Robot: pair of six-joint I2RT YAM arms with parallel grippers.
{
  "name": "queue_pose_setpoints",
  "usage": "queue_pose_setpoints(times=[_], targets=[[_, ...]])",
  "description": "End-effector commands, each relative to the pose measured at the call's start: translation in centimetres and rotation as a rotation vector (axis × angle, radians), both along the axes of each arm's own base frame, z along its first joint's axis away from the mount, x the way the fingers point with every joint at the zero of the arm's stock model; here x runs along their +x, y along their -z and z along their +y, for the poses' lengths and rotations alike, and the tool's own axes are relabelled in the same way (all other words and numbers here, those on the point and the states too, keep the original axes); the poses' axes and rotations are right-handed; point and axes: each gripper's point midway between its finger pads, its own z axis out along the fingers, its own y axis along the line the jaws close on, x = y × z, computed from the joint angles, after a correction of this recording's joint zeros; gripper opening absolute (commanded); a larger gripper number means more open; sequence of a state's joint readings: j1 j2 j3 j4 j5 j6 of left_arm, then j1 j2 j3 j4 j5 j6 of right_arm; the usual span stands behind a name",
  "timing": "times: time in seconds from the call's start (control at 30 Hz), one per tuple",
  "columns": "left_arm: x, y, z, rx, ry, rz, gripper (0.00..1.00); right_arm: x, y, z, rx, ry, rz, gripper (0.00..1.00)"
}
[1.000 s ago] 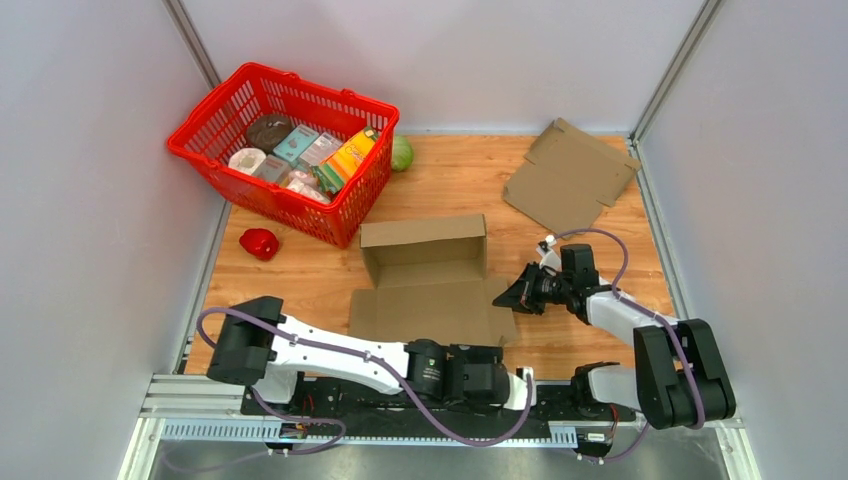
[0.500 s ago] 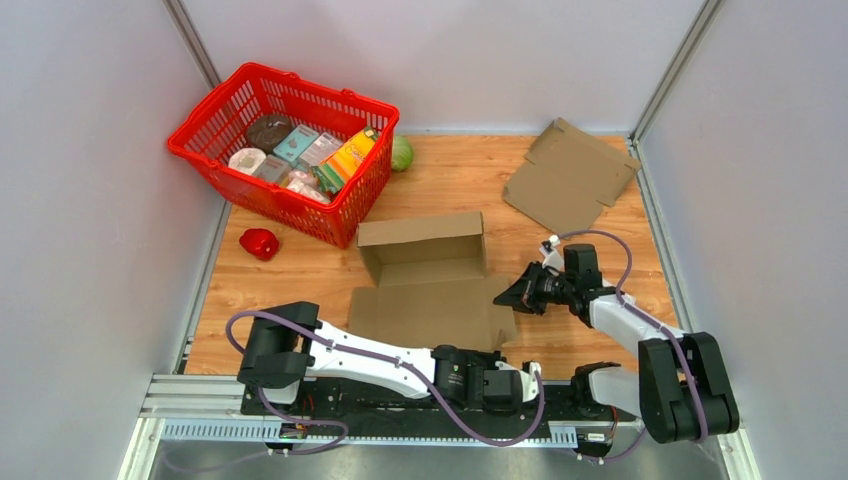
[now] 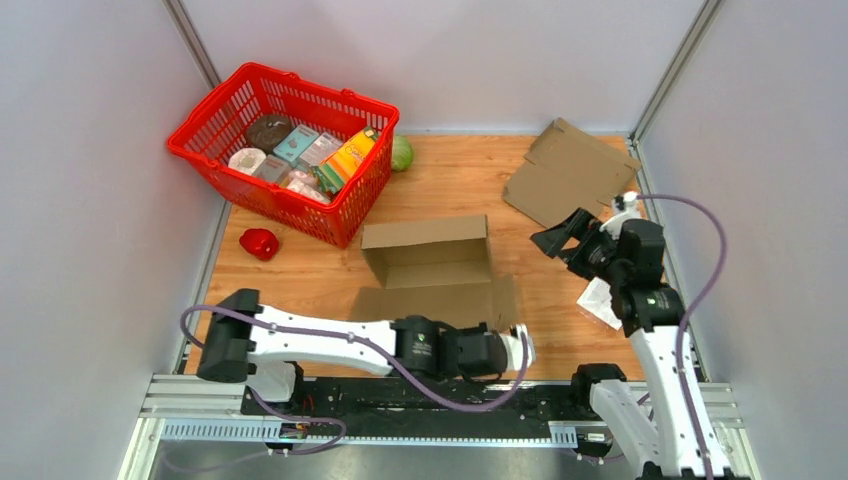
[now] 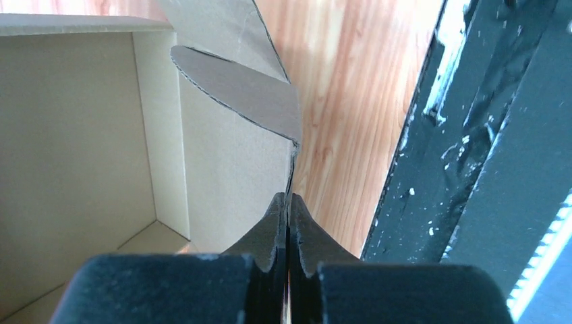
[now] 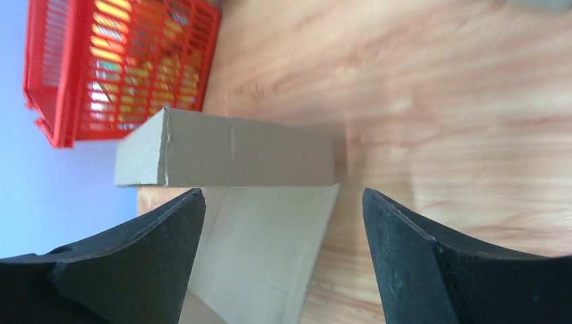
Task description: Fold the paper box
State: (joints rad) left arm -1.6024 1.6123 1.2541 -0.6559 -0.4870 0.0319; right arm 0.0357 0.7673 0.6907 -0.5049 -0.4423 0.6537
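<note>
The brown paper box [image 3: 425,262] lies open in the middle of the table, its back wall standing and its front panel tilted up. At the box's front right corner my left gripper [image 3: 517,339] is shut on the edge of the panel. In the left wrist view the thin cardboard edge [image 4: 293,162] runs straight into the closed fingertips of the gripper [image 4: 288,197]. My right gripper [image 3: 562,232] hangs open above the table to the right of the box and touches nothing. From the right wrist, the box [image 5: 229,158] lies beyond the wide-open gripper [image 5: 283,192].
A red basket [image 3: 349,205] full of groceries stands at the back left, also visible as the basket [image 5: 61,88] in the right wrist view. A green ball [image 3: 402,153] lies beside it and a red pepper [image 3: 259,243] in front. A flat cardboard sheet [image 3: 570,175] lies at the back right. The black base rail [image 4: 485,135] runs close in front of my left gripper.
My right gripper let go of the box's right side, opened, and lifted back to the right. My left gripper shut on the front panel's edge, and that panel now tilts up.
</note>
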Motion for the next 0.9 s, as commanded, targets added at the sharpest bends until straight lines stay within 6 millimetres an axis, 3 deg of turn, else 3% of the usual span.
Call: queue_pose_setpoints(times=[0.0,0.03,0.13,0.17,0.2,0.23,0.33,0.47,0.6,0.7,0.87], targets=[[1.4,-7.9,-0.5,-0.312,-0.162,0.184,0.0,-1.3,-3.7,-5.1,-0.231,0.206,-0.044,0.9],[1.3,-8.9,-0.7,-0.353,-0.178,0.245,0.0,-1.8,-5.3,-5.4,-0.24,0.221,-0.084,0.9],[2.3,-12.9,-1.0,-0.493,-0.297,0.376,0.0,-3.3,-6.4,-5.5,-0.238,0.223,-0.114,0.91],[2.3,-15.0,-1.6,-0.562,-0.331,0.422,0.0,-3.8,-6.8,-4.5,-0.215,0.167,-0.132,0.9],[2.7,-15.9,-1.8,-0.594,-0.359,0.452,0.0,-4.2,-7.0,-3.9,-0.196,0.133,-0.145,0.9],[3.1,-16.7,-2.0,-0.628,-0.394,0.476,0.0,-5.0,-7.0,-2.7,-0.163,0.065,-0.144,0.89],[4.6,-19.8,-3.1,-0.782,-0.527,0.615,0.0,-7.0,-6.1,-1.7,-0.151,-0.012,-0.097,0.88],[8.4,-23.6,-3.2,-1.001,-0.709,0.666,0.0,-9.5,-6.1,-1.0,-0.168,-0.094,-0.097,0.88],[12.7,-24.4,-1.7,-1.159,-0.914,0.672,0.0,-11.1,-7.1,-1.3,-0.243,-0.158,-0.126,0.88],[15.5,-23.3,0.4,-1.236,-1.126,0.659,0.0,-11.8,-7.6,-1.0,-0.275,-0.219,-0.161,0.88],[17.7,-20.0,4.8,-1.268,-1.552,0.678,0.0,-12.1,-7.5,0.4,-0.305,-0.357,-0.219,0.89]])
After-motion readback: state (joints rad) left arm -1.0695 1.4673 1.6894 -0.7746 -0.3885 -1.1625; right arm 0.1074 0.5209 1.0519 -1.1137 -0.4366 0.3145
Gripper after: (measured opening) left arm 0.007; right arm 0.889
